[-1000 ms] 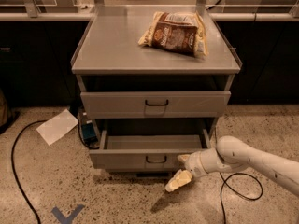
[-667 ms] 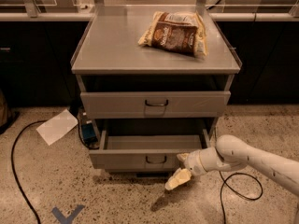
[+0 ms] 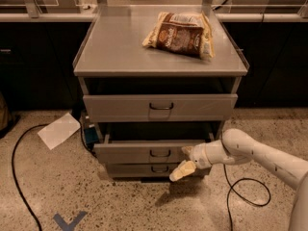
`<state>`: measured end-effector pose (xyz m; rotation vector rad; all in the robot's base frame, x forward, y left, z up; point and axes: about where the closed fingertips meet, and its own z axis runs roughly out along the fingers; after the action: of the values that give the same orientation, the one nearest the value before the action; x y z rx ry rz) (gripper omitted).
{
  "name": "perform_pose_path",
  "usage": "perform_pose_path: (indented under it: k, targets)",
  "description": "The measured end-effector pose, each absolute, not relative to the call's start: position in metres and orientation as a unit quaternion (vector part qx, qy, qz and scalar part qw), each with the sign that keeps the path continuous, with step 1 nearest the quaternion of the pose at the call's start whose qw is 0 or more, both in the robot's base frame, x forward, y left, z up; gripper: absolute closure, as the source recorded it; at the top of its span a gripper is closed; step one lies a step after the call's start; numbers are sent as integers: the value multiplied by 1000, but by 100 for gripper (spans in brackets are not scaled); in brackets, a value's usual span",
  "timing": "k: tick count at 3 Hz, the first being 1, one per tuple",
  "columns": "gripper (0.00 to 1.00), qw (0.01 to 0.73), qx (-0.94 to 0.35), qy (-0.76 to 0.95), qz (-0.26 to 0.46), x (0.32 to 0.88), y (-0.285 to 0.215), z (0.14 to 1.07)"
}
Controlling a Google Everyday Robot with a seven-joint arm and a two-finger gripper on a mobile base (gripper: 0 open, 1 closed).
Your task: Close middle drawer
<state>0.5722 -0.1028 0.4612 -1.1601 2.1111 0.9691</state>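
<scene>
The middle drawer (image 3: 139,153) of the grey cabinet stands pulled out a little, its front ahead of the top drawer (image 3: 120,108) and the lowest drawer (image 3: 130,169). Its small dark handle (image 3: 160,153) is at the centre. My gripper (image 3: 185,160) is on a white arm coming in from the right. It sits against the right part of the middle drawer's front, to the right of the handle. Its fingers are spread, one cream finger (image 3: 181,171) hanging low over the lowest drawer's front. It holds nothing.
A brown snack bag (image 3: 179,34) lies on the cabinet top (image 3: 115,52). A sheet of paper (image 3: 58,130) and a black cable (image 3: 17,177) lie on the floor at left. Another cable (image 3: 245,196) loops on the floor at right. Dark counters stand behind.
The gripper has moved up and toward the cabinet. The middle drawer's front has gone back with it, and the lowest drawer's front now shows below.
</scene>
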Motion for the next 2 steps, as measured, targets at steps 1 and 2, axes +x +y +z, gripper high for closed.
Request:
perform_pose_path:
  k: [1, 2]
  targets:
    - [0, 263, -426, 785, 366, 578, -101, 452]
    - [0, 259, -418, 783, 380, 594, -96, 440]
